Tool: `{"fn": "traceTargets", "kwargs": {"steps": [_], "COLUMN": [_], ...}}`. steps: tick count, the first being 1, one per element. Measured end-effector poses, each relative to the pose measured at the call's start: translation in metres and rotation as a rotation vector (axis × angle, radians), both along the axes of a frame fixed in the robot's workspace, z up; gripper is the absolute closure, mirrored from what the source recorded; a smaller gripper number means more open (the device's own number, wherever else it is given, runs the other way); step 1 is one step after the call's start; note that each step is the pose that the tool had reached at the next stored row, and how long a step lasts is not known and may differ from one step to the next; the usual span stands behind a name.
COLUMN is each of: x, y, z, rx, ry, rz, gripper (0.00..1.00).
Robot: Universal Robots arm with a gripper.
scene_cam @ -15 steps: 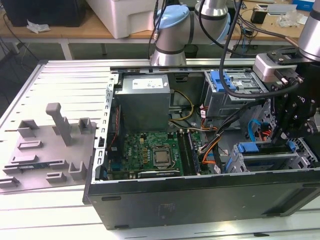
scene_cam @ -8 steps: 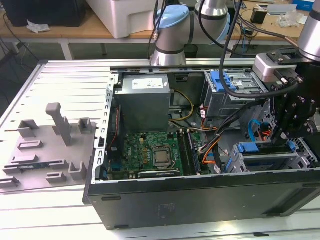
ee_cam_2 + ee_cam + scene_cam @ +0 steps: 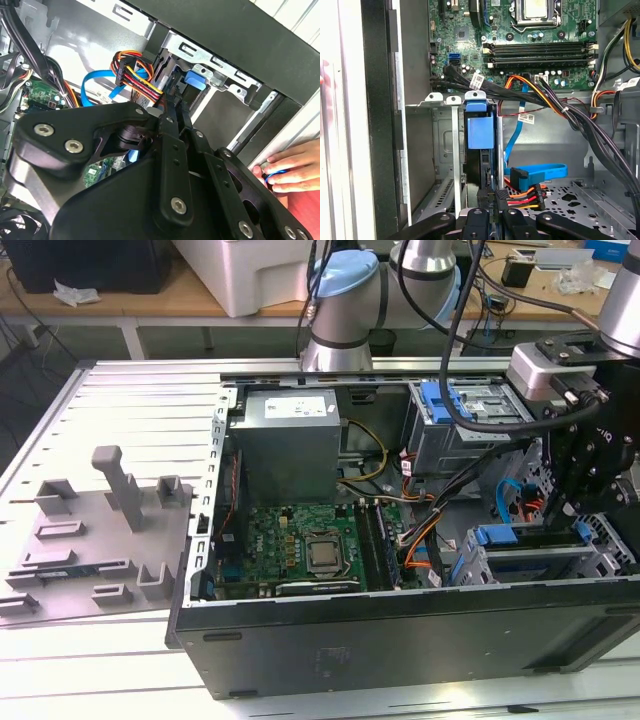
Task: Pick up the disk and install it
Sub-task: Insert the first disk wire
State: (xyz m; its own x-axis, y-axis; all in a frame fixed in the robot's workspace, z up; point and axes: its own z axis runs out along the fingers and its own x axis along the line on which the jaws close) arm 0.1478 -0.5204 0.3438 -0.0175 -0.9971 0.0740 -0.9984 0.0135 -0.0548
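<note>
The disk point(image 3: 480, 131) stands on edge in a slot of the silver drive bay point(image 3: 445, 150), its blue plastic frame facing the first wrist view. In the exterior view the disk's blue frame point(image 3: 500, 536) shows at the bay point(image 3: 530, 565) in the case's near corner, on the exterior view's right. My gripper point(image 3: 490, 197) reaches down into the case and is shut on the disk's near end. In the second wrist view the black fingers point(image 3: 167, 117) run together toward the blue frame point(image 3: 195, 80) at the bay.
Loose blue and orange cables point(image 3: 535, 172) lie right beside the bay. The motherboard point(image 3: 300, 545), grey power-supply box point(image 3: 290, 435) and an upper drive cage with a blue latch point(image 3: 455, 405) fill the case. A person's hand point(image 3: 287, 167) rests outside the case wall. A grey fixture tray point(image 3: 90, 530) sits on the exterior view's left.
</note>
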Motion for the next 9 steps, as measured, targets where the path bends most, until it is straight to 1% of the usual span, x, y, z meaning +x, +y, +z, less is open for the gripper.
{"fn": "traceTargets", "kwargs": {"steps": [9], "x": [0.0004], "y": [0.0001], "z": [-0.0005], "rx": [0.0037], "ry": [0.0000], "rz": [0.000], "gripper": [0.83]}}
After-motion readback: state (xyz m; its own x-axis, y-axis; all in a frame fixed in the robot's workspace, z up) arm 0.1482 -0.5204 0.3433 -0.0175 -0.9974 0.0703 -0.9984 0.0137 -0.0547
